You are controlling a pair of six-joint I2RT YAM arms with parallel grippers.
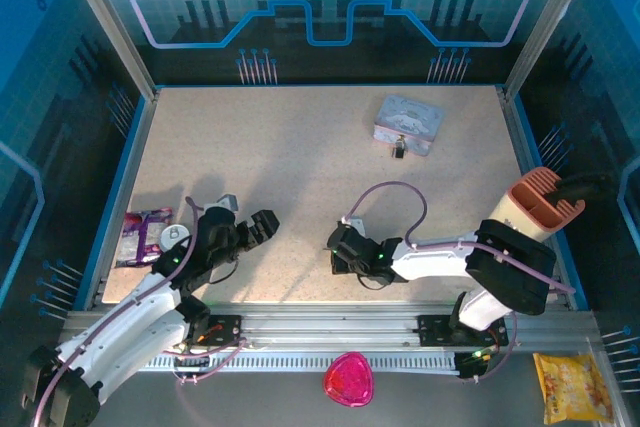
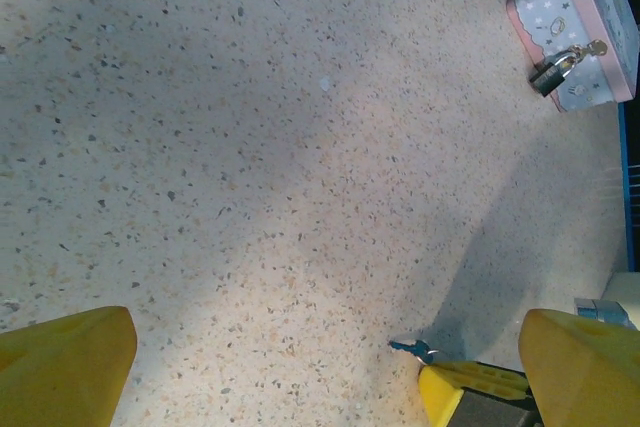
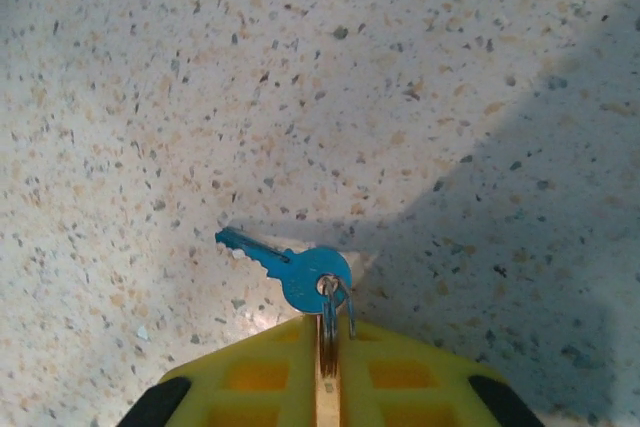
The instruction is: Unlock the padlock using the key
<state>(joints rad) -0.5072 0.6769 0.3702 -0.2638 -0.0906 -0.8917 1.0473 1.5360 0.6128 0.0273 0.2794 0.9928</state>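
Observation:
The key (image 3: 290, 272) is slim and bluish, and its tip rests on the speckled table. My right gripper (image 3: 325, 322) is shut on the key's small metal ring, with the blade poking out to the left. From above, that gripper (image 1: 338, 252) sits low at the table's near middle. The key (image 2: 412, 348) also appears beside the right gripper's yellow finger (image 2: 470, 387). The padlock (image 1: 399, 149) hangs on the front of the pale blue tin (image 1: 408, 123) at the far right. In the left wrist view the padlock (image 2: 550, 74) is far off. My left gripper (image 1: 262, 227) stands open and empty.
A purple packet (image 1: 140, 235) and a small white round item (image 1: 178, 235) lie at the left edge. A salmon-coloured holder (image 1: 540, 202) stands at the right edge. Off the table in front lie a pink object (image 1: 348, 379) and a yellow snack bag (image 1: 572, 385).

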